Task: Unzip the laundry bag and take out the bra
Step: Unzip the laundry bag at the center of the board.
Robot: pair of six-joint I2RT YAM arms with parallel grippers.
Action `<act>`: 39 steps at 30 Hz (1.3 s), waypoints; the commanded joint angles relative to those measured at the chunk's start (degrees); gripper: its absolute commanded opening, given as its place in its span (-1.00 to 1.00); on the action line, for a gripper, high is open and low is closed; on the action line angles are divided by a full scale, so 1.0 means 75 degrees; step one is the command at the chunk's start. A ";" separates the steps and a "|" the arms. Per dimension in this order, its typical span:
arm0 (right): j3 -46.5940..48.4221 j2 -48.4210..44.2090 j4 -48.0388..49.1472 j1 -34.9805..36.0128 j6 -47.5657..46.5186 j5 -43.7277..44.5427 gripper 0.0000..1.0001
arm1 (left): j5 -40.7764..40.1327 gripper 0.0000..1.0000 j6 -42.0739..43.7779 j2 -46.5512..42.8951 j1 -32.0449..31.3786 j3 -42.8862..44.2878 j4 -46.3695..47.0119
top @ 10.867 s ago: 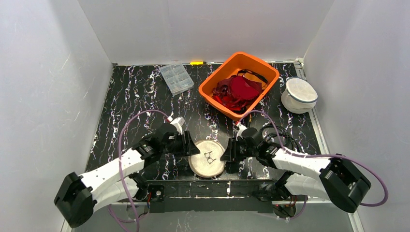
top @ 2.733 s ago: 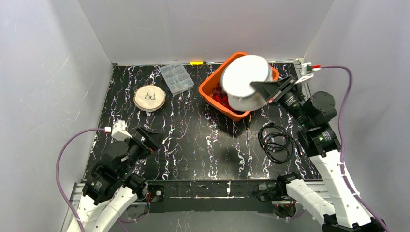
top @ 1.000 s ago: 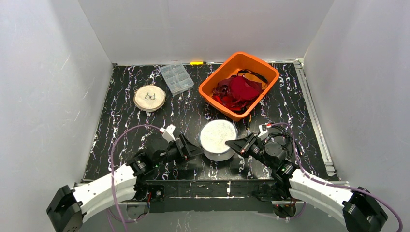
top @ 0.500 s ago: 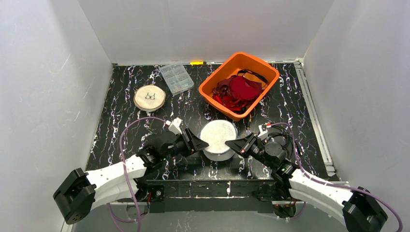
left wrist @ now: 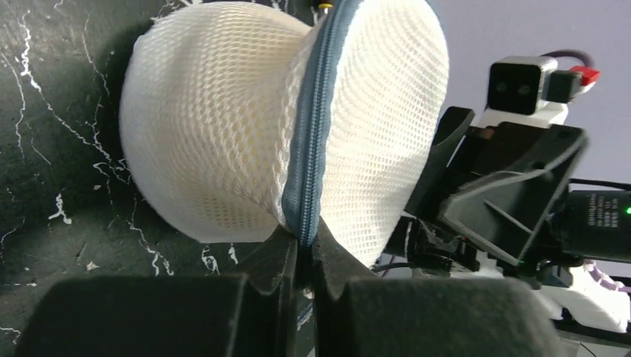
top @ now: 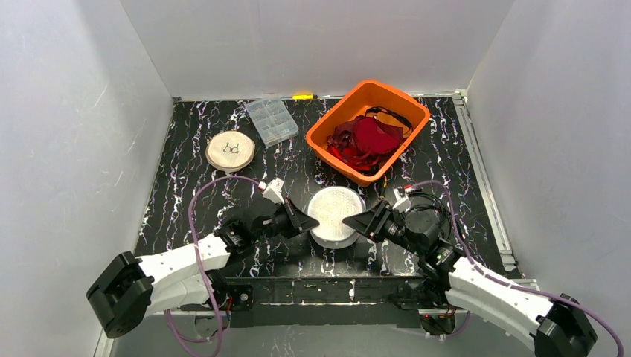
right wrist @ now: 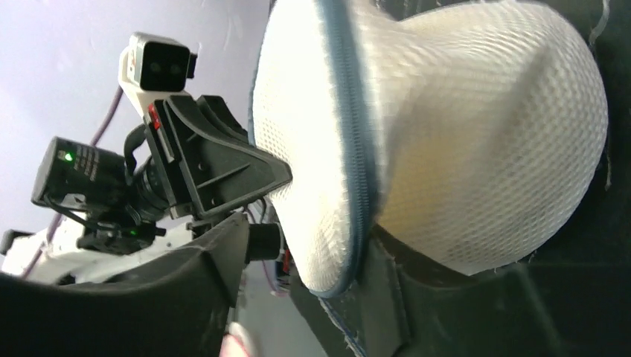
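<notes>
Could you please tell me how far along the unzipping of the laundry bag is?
Done: the laundry bag sits at the front between both arms. In hand: the left gripper is shut on the zipper, while the right gripper straddles the bag's rim, jaws parted. Left: the zipper looks fully closed, so unzipping and pulling out the bra remain.

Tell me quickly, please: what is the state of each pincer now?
Left pincer: closed, holding the laundry bag by its zip.
Right pincer: open, astride the rim of the laundry bag, not clamped.
</notes>
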 commanded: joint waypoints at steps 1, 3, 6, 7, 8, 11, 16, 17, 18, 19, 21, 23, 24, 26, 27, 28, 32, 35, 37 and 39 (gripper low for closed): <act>0.1768 -0.0219 -0.2145 0.0027 -0.1879 -0.0151 0.46 | -0.0198 -1.00 0.0085 -0.0771 -0.0036 0.0123 -0.0394; 0.2367 -0.0213 -0.3280 0.0037 -0.2600 -0.0180 0.91 | -0.0384 -1.00 0.0138 -0.1299 -0.0041 0.0325 -0.1190; 0.3175 -0.0149 -0.4532 0.0027 -0.3925 -0.0101 0.97 | -0.1321 -1.00 0.0298 -0.1887 -0.0045 0.1207 -0.3679; 0.3559 -0.0044 -0.4979 0.0036 -0.4290 0.0001 0.97 | -0.1616 -1.00 0.0373 -0.2012 -0.0047 0.1517 -0.4392; 0.3865 0.0125 -0.5547 0.0035 -0.4618 0.0187 0.97 | -0.2001 -1.00 0.0387 -0.2130 -0.0050 0.1854 -0.5142; 0.4532 0.0494 -0.6377 0.0032 -0.5110 0.1055 0.97 | -0.2756 -1.00 0.0224 -0.2120 -0.0039 0.2830 -0.7035; 0.3999 -0.0077 -0.5301 0.0031 -0.4235 0.2005 0.97 | -0.3131 -1.00 -0.0739 -0.1647 -0.0024 0.4389 -0.9252; 0.3669 -0.0324 -0.4457 0.0030 -0.4158 0.1474 0.97 | -0.3143 -1.00 -0.1049 -0.1549 -0.0024 0.4635 -0.9595; 0.3357 -0.0418 -0.3700 0.0027 -0.4109 0.0889 0.97 | -0.3153 -1.00 -0.1349 -0.1476 -0.0025 0.4829 -0.9873; 0.3192 -0.0320 -0.3097 0.0032 -0.4045 0.0252 0.97 | -0.3153 -1.00 -0.1519 -0.1446 -0.0018 0.4966 -1.0004; 0.3211 0.0182 -0.2510 0.0033 -0.4055 -0.0912 0.97 | -0.3075 -1.00 -0.1708 -0.1473 -0.0019 0.5095 -0.9945; 0.3065 0.0597 -0.1768 0.0031 -0.3806 -0.1701 0.97 | -0.3034 -1.00 -0.1931 -0.1511 -0.0007 0.5118 -0.9849; 0.2889 0.0664 -0.1288 0.0042 -0.3613 -0.1927 0.93 | -0.3003 -1.00 -0.2060 -0.1515 -0.0010 0.5130 -0.9817; 0.2653 0.0695 -0.0564 0.0048 -0.3314 -0.2119 0.83 | -0.2965 -1.00 -0.2312 -0.1479 -0.0001 0.5175 -0.9810; 0.2662 0.0757 -0.0444 0.0049 -0.3287 -0.2185 0.77 | -0.2949 -1.00 -0.2445 -0.1448 0.0000 0.5199 -0.9813; 0.2704 0.0838 -0.0369 0.0059 -0.3280 -0.2297 0.67 | -0.2937 -1.00 -0.2565 -0.1423 0.0008 0.5221 -0.9813; 0.2815 0.1330 0.0140 0.0370 -0.3208 -0.2647 0.39 | -0.2916 -1.00 -0.3108 -0.1330 0.0020 0.5292 -0.9813; 0.2970 0.1684 0.0107 0.0896 -0.3522 -0.2432 0.32 | -0.2950 -1.00 -0.3343 -0.1239 0.0025 0.5405 -0.9813; 0.2959 0.1933 0.0193 0.1260 -0.3675 -0.2122 0.28 | -0.2952 -1.00 -0.3478 -0.1200 0.0024 0.5441 -0.9804; 0.2914 0.2157 0.0347 0.1489 -0.3733 -0.1858 0.19 | -0.2945 -1.00 -0.3546 -0.1157 0.0032 0.5456 -0.9791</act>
